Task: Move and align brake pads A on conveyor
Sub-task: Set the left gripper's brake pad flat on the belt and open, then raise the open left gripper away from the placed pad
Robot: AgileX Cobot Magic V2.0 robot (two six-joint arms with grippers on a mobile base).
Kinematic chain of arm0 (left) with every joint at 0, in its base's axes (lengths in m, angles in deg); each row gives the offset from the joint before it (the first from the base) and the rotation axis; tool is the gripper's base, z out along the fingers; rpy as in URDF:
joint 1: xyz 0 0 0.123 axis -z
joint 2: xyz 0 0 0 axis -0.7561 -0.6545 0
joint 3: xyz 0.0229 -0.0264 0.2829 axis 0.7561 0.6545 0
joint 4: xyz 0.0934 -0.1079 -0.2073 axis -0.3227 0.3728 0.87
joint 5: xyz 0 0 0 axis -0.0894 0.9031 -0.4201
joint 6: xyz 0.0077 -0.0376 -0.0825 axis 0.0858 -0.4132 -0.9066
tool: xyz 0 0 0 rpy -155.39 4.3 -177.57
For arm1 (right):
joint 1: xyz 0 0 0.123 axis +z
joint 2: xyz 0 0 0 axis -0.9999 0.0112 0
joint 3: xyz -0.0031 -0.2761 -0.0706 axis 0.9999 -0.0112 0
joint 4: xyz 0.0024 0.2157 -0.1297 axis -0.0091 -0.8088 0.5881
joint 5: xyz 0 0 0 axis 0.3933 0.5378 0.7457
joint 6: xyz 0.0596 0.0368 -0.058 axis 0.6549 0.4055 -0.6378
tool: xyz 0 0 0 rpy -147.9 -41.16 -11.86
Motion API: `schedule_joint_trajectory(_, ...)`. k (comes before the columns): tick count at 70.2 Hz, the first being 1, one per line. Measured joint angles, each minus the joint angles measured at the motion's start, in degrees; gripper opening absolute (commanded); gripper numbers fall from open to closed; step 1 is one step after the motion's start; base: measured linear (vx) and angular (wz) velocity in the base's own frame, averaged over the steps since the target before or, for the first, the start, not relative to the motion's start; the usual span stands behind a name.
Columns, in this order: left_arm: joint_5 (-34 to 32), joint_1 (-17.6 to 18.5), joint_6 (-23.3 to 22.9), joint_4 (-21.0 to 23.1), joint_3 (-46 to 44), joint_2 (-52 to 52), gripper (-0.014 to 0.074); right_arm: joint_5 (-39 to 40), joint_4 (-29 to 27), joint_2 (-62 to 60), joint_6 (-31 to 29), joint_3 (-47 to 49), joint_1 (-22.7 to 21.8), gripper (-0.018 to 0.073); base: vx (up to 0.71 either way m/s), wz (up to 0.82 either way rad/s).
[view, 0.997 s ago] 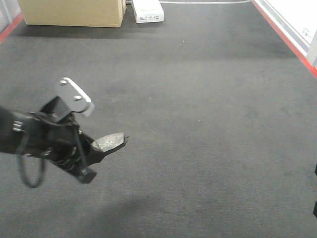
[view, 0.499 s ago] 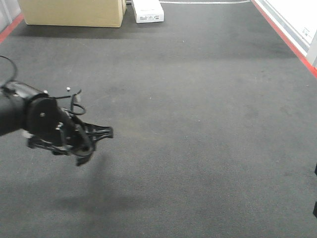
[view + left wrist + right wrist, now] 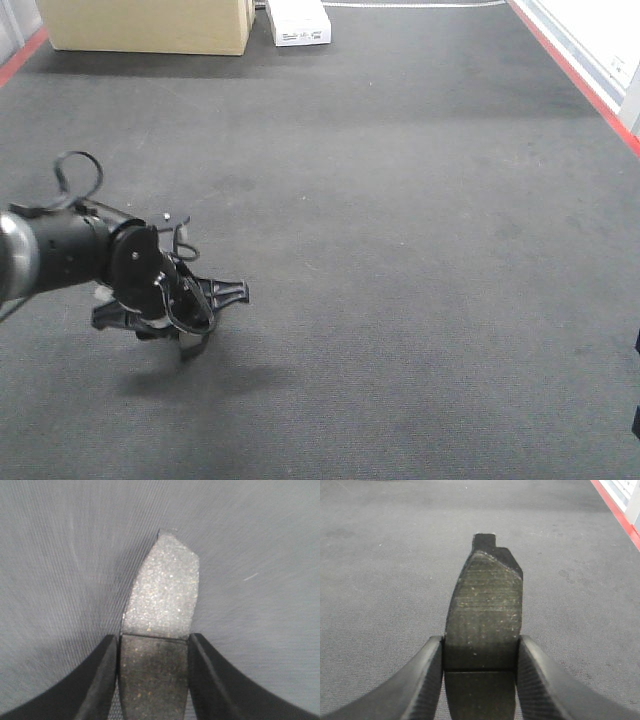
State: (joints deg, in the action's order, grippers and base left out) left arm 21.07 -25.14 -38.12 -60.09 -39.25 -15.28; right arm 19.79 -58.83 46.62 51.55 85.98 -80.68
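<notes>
The conveyor (image 3: pixel 400 250) is a wide charcoal belt with red side borders. My left gripper (image 3: pixel 212 318) hangs low over its left front part. In the left wrist view the left gripper (image 3: pixel 152 639) is shut on a brake pad A (image 3: pixel 162 590), a speckled grey curved pad with a groove at the fingertips, pointing away over the belt. That pad is mostly hidden behind the gripper in the front view. My right gripper (image 3: pixel 480 640) is shut on another brake pad A (image 3: pixel 485 600), darker, with its backing plate tab at the far end, above the belt (image 3: pixel 380 580).
A cardboard box (image 3: pixel 150 25) and a small white box (image 3: pixel 298 22) stand at the belt's far end. The red border (image 3: pixel 580 70) and a white side rail (image 3: pixel 600 25) run along the right. A dark sliver of the right arm (image 3: pixel 637 400) shows at the right edge.
The left arm has rolled its wrist and dropped lower and slightly right over the belt. The pad's pale face, visible one second ago, is now mostly hidden in the front view.
</notes>
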Motion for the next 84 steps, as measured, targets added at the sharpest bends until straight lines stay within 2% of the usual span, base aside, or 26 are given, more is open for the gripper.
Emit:
schedule_joint_trajectory(12,0.5,0.0,0.0,0.5,0.0,-0.6,0.0236,0.0,0.0,0.0,0.0,0.0,0.0,0.0048,0.00,0.00)
schedule_joint_trajectory(33,1.3,0.0,0.0,1.2,0.0,-0.5,0.0444,0.0,0.0,0.0,0.0,0.0,0.0,0.0048,0.00,0.00)
schedule_joint_trajectory(41,1.4,0.0,1.0,0.7,0.0,0.6,0.0473,0.0,0.0,0.0,0.0,0.0,0.0,0.0048,0.00,0.00)
schedule_joint_trajectory(48,1.4,0.0,1.6,-1.7,0.0,3.1,0.0465,0.0,0.0,0.0,0.0,0.0,0.0,0.0048,0.00,0.00)
schedule_joint_trajectory(58,0.1,0.2,2.6,-5.9,1.7,8.7,0.0393,0.0,0.0,0.0,0.0,0.0,0.0,0.0048,0.00,0.00)
schedule_joint_trajectory(77,-4.4,0.3,3.0,-10.0,13.2,24.2,0.0067,0.0,0.0,0.0,0.0,0.0,0.0,0.0048,0.00,0.00)
schedule_joint_trajectory(82,-5.4,0.3,3.0,-10.7,16.4,29.0,-0.0006,0.0,0.0,0.0,0.0,0.0,0.0,0.0048,0.00,0.00)
schedule_joint_trajectory(84,-5.7,0.3,3.0,-10.9,17.6,30.5,-0.0009,0.0,0.0,0.0,0.0,0.0,0.0,0.0048,0.00,0.00)
